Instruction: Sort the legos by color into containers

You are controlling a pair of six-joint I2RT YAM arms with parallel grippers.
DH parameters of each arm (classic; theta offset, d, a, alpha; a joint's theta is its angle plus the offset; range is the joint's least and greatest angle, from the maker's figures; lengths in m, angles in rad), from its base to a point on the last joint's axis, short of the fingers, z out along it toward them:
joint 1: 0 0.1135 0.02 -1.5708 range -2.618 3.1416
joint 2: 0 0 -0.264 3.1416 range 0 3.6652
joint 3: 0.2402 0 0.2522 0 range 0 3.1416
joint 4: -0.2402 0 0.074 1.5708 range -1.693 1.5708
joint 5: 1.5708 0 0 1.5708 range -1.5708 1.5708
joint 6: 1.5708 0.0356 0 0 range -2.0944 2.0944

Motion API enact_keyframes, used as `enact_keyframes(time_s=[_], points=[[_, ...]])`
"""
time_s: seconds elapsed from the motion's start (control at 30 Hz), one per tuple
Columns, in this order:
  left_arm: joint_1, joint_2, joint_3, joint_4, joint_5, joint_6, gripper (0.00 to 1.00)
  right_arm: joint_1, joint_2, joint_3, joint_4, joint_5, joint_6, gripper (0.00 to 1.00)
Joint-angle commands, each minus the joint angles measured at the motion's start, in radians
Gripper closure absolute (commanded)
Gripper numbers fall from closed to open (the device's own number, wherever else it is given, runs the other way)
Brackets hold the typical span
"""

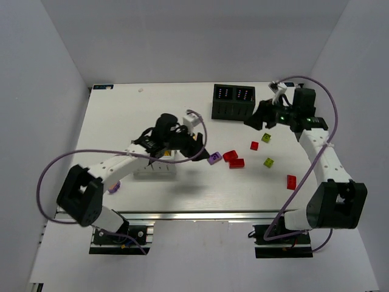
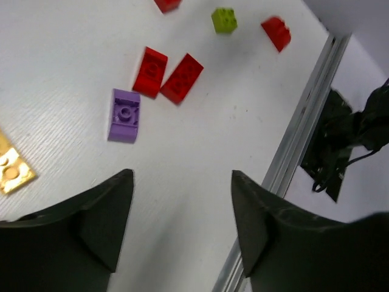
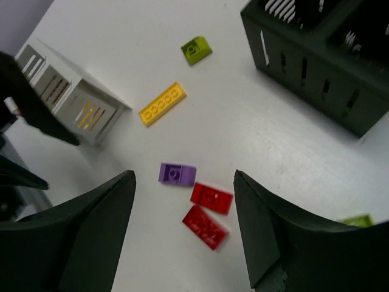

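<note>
- Clearly the sorting is at a pick-up step: neither claw carries anything, and most bricks lie loose on the table (image 1: 152,109).
- The left claw (image 2: 180,185) hangs above the table with its jaws wide and nothing between them.
- The purple brick (image 2: 124,115) lies flat just ahead of the left claw. It is just beside two red bricks (image 2: 150,71), which lie close side by side.
- The right claw (image 1: 254,121) hovers near the front corner of the black box (image 1: 234,102), jaws also wide and empty.
- The white box (image 3: 70,97) sits under the left arm, with a long yellow plate (image 3: 161,104) on the table near it. Something yellow shows through its slots, but the contents of neither box can be made out.
- Two green bricks (image 1: 265,138) and two single red ones lie on the right side of the table, within the right arm's reach.
- The likely next move is for the left claw to drop over the purple brick, straddle it and close. The red pair sits close enough that a finger could nudge it.
- The right claw probably needs to swing back from the black box and settle over a green or red brick.
- Which compartment takes which colour cannot be told.
</note>
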Motion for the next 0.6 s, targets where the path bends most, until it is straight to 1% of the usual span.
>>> enact_keyframes(time_s=[0.0,0.03,0.07,0.1,0.13,0.17,0.2,0.27,0.33,0.47,0.57], points=[[-0.103,0.104,0.118,-0.007,-0.029,0.055,0.23,-0.091,-0.105,-0.127,-0.008,-0.179,-0.034,0.28],[-0.124,0.138,0.179,-0.025,-0.129,0.071,0.15,-0.128,-0.122,-0.153,-0.002,-0.213,-0.032,0.28],[-0.158,0.171,0.209,-0.060,-0.189,0.075,0.14,-0.163,-0.137,-0.188,0.007,-0.230,-0.028,0.28],[-0.170,0.234,0.235,-0.073,-0.229,0.085,0.14,-0.184,-0.143,-0.204,0.035,-0.257,-0.018,0.28],[-0.183,0.265,0.279,-0.081,-0.302,0.113,0.13,-0.203,-0.148,-0.218,0.050,-0.283,0.003,0.28],[-0.193,0.293,0.301,-0.088,-0.333,0.127,0.13,-0.264,-0.148,-0.219,0.058,-0.337,0.008,0.28],[-0.212,0.349,0.318,-0.091,-0.347,0.166,0.13,-0.281,-0.146,-0.210,0.046,-0.358,0.006,0.28],[-0.232,0.403,0.375,-0.107,-0.425,0.193,0.12,-0.336,-0.136,-0.195,0.027,-0.411,-0.006,0.28],[-0.246,0.477,0.410,-0.127,-0.484,0.246,0.11,-0.362,-0.134,-0.204,0.024,-0.446,-0.008,0.28],[-0.255,0.544,0.455,-0.131,-0.614,0.290,0.09,-0.387,-0.156,-0.241,0.009,-0.455,-0.050,0.28],[-0.255,0.575,0.471,-0.139,-0.636,0.312,0.09,-0.401,-0.162,-0.249,-0.002,-0.457,-0.066,0.28]])
